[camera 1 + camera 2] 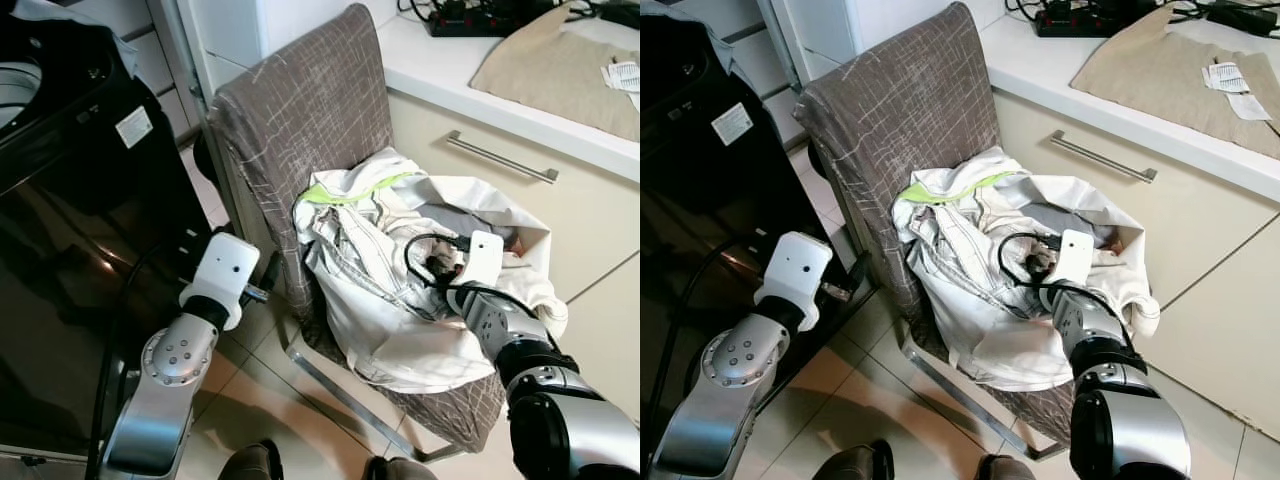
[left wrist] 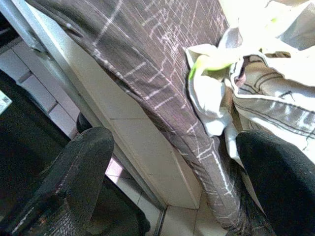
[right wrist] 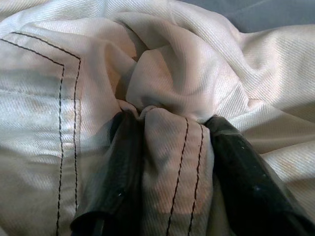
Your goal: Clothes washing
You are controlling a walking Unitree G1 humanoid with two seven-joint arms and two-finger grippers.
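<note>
Lying heaped on the grey chair (image 1: 300,110), white clothes (image 1: 400,300) taking the right gripper (image 3: 170,147) pinching a stitched fold between closed fingers (image 3: 123,167), left gripper (image 2: 172,172) hanging open beside the chair edge, clothes just past one finger.

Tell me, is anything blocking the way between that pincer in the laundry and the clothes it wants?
Nothing visible does. The right pincer is already shut on a fold of the white clothes heaped on the chair; cloth bunches between its black fingers.
</note>
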